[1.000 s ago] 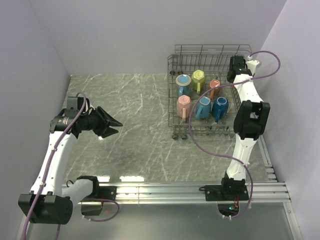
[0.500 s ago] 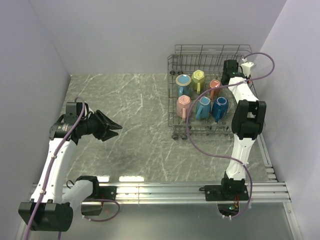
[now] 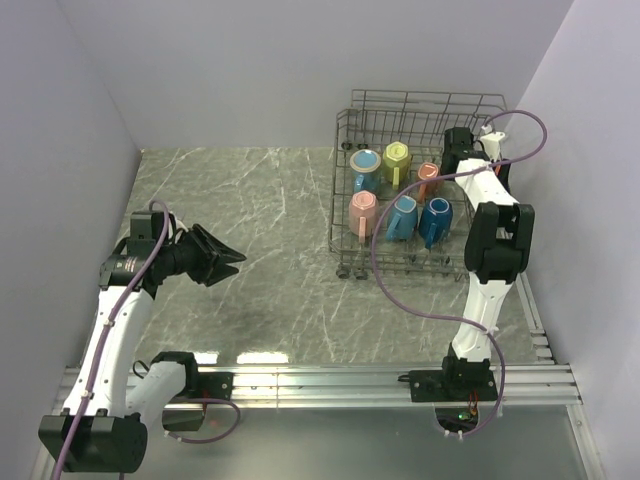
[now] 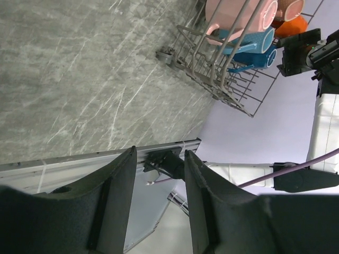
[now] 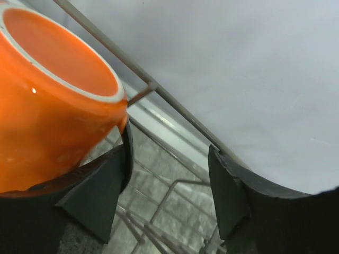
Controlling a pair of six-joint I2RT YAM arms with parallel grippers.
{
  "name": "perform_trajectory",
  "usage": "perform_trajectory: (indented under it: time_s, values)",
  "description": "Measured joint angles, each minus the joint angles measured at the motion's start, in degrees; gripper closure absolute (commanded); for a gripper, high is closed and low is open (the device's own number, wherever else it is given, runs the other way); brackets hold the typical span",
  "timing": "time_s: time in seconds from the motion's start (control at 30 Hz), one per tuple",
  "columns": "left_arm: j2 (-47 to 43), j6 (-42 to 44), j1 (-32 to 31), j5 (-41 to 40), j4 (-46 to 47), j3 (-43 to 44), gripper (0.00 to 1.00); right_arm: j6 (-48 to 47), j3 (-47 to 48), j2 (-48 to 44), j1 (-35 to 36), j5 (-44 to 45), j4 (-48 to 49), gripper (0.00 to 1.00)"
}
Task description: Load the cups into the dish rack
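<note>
The dish rack (image 3: 425,97), a grey wire basket, stands at the back right of the table and holds several cups. In it are a light blue cup (image 3: 365,162), a yellow-green one (image 3: 397,158), a salmon one (image 3: 429,175), a pink one (image 3: 362,210), another light blue one (image 3: 403,216) and a dark blue one (image 3: 437,219). My right gripper (image 3: 456,150) reaches into the rack's back right corner. It is open (image 5: 169,153), with only rack wires between its fingers. An orange cup (image 5: 47,106) sits against the outer side of one finger. My left gripper (image 3: 226,262) hangs open and empty (image 4: 160,153) over the table's left side.
Pale walls close in the table on the left, back and right. A metal rail (image 3: 330,380) with both arm bases runs along the near edge. The left wrist view looks across the marbled tabletop (image 4: 69,79) to the rack (image 4: 212,74) and my right arm (image 4: 328,121).
My right gripper has opened and let go of the orange cup in the rack's back corner. The rack has shifted slightly left. My left arm has sunk a little.
</note>
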Motion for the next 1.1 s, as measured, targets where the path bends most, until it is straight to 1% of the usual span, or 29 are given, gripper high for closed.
perform_trajectory:
  time_s: [0.43,0.63,0.7,0.83,0.97,1.1]
  values:
    - [2.01,0.57,0.52,2.40,2.67,0.07,0.54,4.79,1.64,-1.40,0.31,-1.49,-8.33,0.27]
    - [2.51,0.52,0.52,3.67,4.11,0.07,0.55,4.92,1.81,-7.61,0.59,-4.48,-10.19,0.29]
    - [2.56,0.50,0.50,4.00,4.37,0.07,0.55,4.76,2.60,-9.55,0.59,-5.60,-12.37,0.29]
    - [2.84,0.50,0.42,4.39,4.55,0.09,0.55,3.72,2.67,-14.43,0.70,-5.01,-16.92,0.30]
    - [3.54,0.52,-0.20,4.37,4.57,0.52,0.56,3.37,2.12,-19.39,0.70,-4.79,-17.86,0.31]
    - [3.54,0.55,-0.61,4.37,4.55,0.87,0.56,3.74,0.39,-20.76,0.72,-4.85,-18.91,0.32]
